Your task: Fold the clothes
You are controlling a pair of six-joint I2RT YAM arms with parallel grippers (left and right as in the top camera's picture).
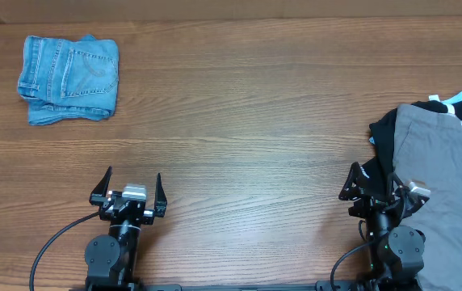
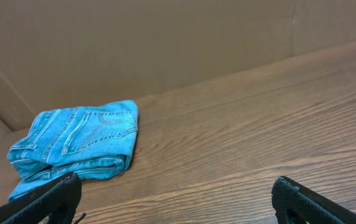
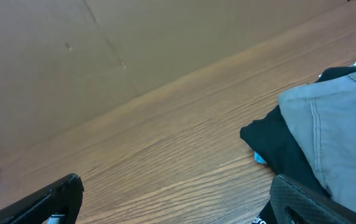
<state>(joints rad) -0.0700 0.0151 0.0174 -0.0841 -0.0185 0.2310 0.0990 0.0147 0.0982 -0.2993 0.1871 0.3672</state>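
- jeans: compact folded bundle, back pockets up, far ahead and off to the left of left pincer; well apart, nothing touching it.
- left pincer: jaws spread wide, empty, well above bare tabletop, aimed straight ahead.
- right pincer: jaws spread wide too, nothing between them. grey garment right at its right finger, black garment just ahead-right underneath the grey one. contact with the cloth not clear from either view.
- arm pose: both tucked close over their bases at the near edge, wrists level, fingers forward. reads as a neutral rest pose, not a reach.
- step, judged from the layout: jeans fold looks done, so between garments, with the pile beside the right pincer next in line.
- next move likely calls for: right pincer reaching ahead-right, pinching one edge of the grey top layer only, dragging it onto open wood between the two pincers; left pincer coming across to help flatten.
- watch for: black layer coming along with the grey one, and cloth snagging on the right finger at the start of the reach.
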